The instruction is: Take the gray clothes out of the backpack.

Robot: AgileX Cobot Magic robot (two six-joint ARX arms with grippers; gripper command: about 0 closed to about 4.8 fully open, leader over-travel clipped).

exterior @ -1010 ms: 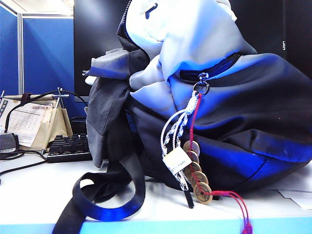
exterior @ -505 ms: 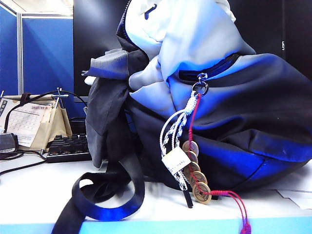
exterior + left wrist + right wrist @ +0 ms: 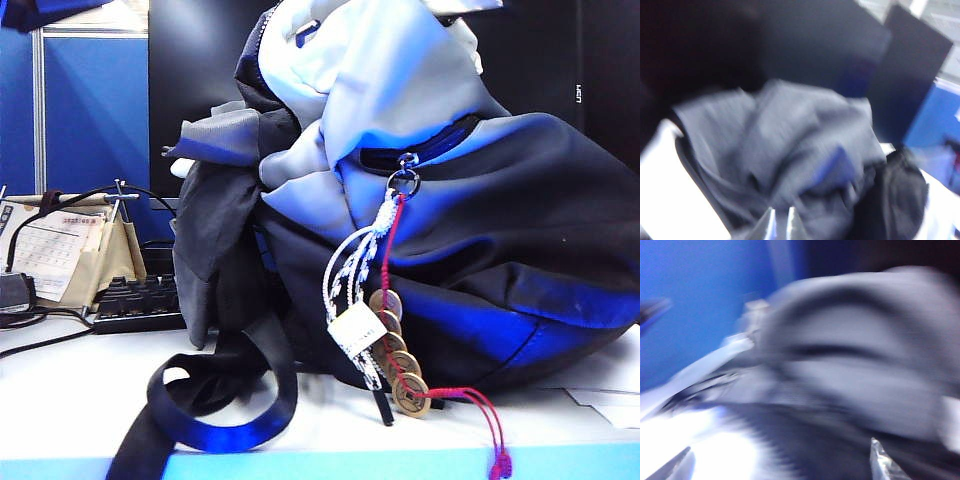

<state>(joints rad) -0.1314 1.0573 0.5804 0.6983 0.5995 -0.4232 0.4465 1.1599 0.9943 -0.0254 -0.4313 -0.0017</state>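
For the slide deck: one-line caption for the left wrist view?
Left gripper, jaws nearly shut, facing the crumpled gray clothes at the backpack.

My left gripper (image 3: pixel 779 223) shows only two thin, shiny silver tips, side by side with a narrow dark slit between them. My right gripper (image 3: pixel 780 465) shows two silvery-gray tips too, pointed like little wedges and set far apart. That picture is very blurry. I can see only bits of my arms, at the top edge of the exterior view, and none of my cables or screws.
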